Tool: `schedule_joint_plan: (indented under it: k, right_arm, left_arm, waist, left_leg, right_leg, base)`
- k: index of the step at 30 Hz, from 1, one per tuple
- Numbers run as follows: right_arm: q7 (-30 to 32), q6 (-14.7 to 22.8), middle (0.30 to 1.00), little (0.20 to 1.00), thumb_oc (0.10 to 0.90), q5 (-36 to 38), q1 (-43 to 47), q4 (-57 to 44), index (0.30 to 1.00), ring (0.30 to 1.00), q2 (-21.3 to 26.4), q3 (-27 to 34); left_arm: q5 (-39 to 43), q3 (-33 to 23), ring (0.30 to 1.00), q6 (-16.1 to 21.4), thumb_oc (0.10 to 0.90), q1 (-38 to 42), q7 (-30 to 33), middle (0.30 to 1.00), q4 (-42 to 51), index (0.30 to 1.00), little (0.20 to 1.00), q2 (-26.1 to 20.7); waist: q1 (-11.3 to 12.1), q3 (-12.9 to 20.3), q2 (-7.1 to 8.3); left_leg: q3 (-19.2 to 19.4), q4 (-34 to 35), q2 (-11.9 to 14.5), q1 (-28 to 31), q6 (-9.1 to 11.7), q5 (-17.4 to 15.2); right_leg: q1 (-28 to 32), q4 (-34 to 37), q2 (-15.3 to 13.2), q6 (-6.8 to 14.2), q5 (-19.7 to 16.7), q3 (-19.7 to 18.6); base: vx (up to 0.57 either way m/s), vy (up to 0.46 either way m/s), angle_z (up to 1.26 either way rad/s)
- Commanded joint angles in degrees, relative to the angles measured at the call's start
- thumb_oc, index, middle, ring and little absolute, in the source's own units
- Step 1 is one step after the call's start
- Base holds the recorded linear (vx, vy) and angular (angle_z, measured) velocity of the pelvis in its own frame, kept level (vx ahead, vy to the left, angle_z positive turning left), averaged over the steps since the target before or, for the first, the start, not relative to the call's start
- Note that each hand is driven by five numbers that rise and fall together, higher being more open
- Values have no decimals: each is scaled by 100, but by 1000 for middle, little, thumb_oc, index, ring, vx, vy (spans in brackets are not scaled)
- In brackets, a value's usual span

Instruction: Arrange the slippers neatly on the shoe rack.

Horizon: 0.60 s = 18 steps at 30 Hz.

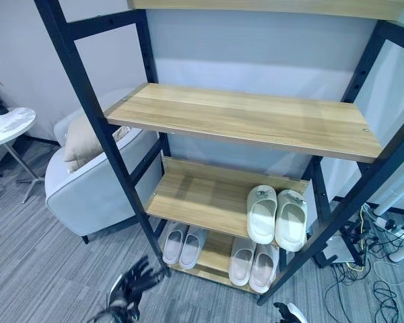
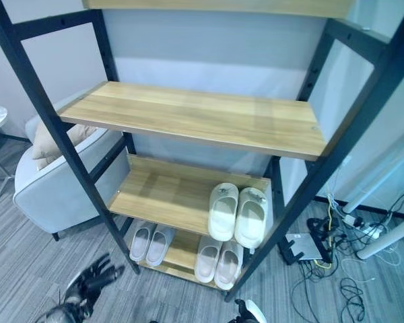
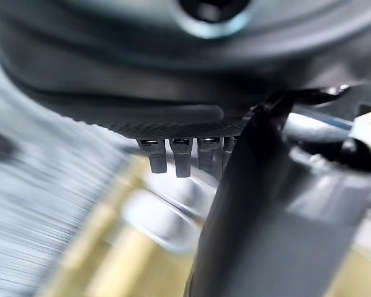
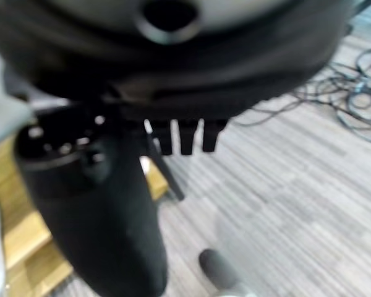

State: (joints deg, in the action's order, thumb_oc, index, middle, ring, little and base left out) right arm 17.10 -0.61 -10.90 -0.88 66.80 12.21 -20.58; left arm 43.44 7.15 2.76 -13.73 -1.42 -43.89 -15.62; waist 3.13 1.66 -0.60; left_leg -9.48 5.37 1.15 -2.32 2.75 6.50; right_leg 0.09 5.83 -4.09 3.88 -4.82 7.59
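A shoe rack point(image 1: 97, 121) with a black frame and wooden shelves stands in front of me. On the right of its middle shelf point(image 1: 195, 198) a pair of cream slippers point(image 1: 276, 215) lies side by side, heels hanging over the front edge. The bottom shelf carries two more pale pairs, one at the left point(image 1: 184, 243) and one at the right point(image 1: 254, 261). The upper shelf point(image 1: 256, 118) is bare. My left hand point(image 1: 131, 289) hangs low before the rack's left leg, fingers spread, holding nothing. My right hand point(image 1: 287, 313) sits at the lower edge, its fingers point(image 4: 179, 136) straight and empty.
A grey armchair point(image 1: 87, 188) with a beige cushion point(image 1: 81, 145) stands left of the rack, a small white round table point(image 1: 7, 124) beyond it. Cables and a power strip point(image 1: 380, 235) lie on the floor at the right, near a white table leg point(image 2: 384, 242).
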Motion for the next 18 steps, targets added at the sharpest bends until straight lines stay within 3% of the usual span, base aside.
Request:
schedule_joint_plan:
  k: [1, 3, 5, 6, 8, 12, 16, 18]
  right_arm:
    - [14, 59, 900, 900, 800, 81, 231, -72, 900, 900, 264, -46]
    - [-1, 47, 900, 900, 800, 201, 320, 192, 900, 900, 331, 23]
    - [-10, 45, 900, 900, 800, 254, 371, 307, 900, 900, 331, 51]
    - [-51, 34, 900, 900, 800, 377, 452, 571, 900, 900, 312, 93]
    - [-107, 9, 900, 900, 800, 510, 471, 805, 900, 900, 261, 133]
    - [-198, 23, 900, 900, 800, 827, 413, 1041, 900, 900, 123, 255]
    - [-355, 87, 900, 900, 800, 1107, 117, 1293, 900, 900, 62, 456]
    - [-377, 95, 900, 900, 800, 1174, 41, 1329, 900, 900, 49, 506]
  left_arm:
    - [-396, -172, 900, 62, 800, 734, 450, 900, -804, 900, 900, 187]
    - [-1066, -502, 900, 10, 800, 1150, 523, 900, -2368, 900, 900, 300]
    - [-1304, -648, 900, -17, 800, 1271, 575, 900, -2741, 900, 900, 285]
    - [-1607, -945, 900, -107, 800, 1409, 738, 900, -3355, 900, 900, 250]
    - [-1559, -1199, 900, -180, 800, 1480, 892, 900, -3727, 900, 900, 234]
    - [-1926, -1029, 900, -158, 800, 1508, 885, 900, -3634, 900, 900, 317]
    - [-3166, -253, 900, -18, 800, 1504, 923, 900, -3295, 900, 900, 349]
    - [-3372, -104, 900, -23, 800, 1493, 957, 900, -3275, 900, 900, 360]
  waist:
    - [-55, 88, -69]
    - [-129, 99, -66]
    - [-135, 117, -54]
    - [-124, 156, -21]
    - [-110, 215, 14]
    - [-118, 260, 33]
    - [-168, 230, 39]
    - [-182, 218, 41]
  left_leg:
    - [373, -37, -163, -211, -133, -422]
    - [423, -37, -144, -178, -115, -435]
    - [436, -37, -141, -172, -107, -438]
    - [442, -37, -138, -154, -97, -444]
    - [457, -37, -137, -127, -90, -460]
    - [482, -37, -133, -107, -92, -475]
    - [491, -37, -141, -115, -102, -474]
    - [500, -37, -145, -107, -105, -480]
  right_leg:
    - [-75, -83, 97, 74, 706, 177]
    - [-96, -83, 99, 77, 699, 112]
    - [-106, -83, 101, 77, 697, 92]
    - [-106, -83, 105, 75, 705, 61]
    - [-94, -83, 111, 70, 721, 47]
    - [-89, -83, 106, 75, 716, 28]
    - [-92, -83, 105, 94, 690, 30]
    - [-87, -83, 106, 99, 686, 22]
  base:
    - [0, 0, 0]
    - [-4, 3, -5]
    - [10, -4, -9]
    - [16, -6, -11]
    - [44, -13, -7]
    - [12, -3, 0]
    - [0, 0, 0]
    - [0, 0, 0]
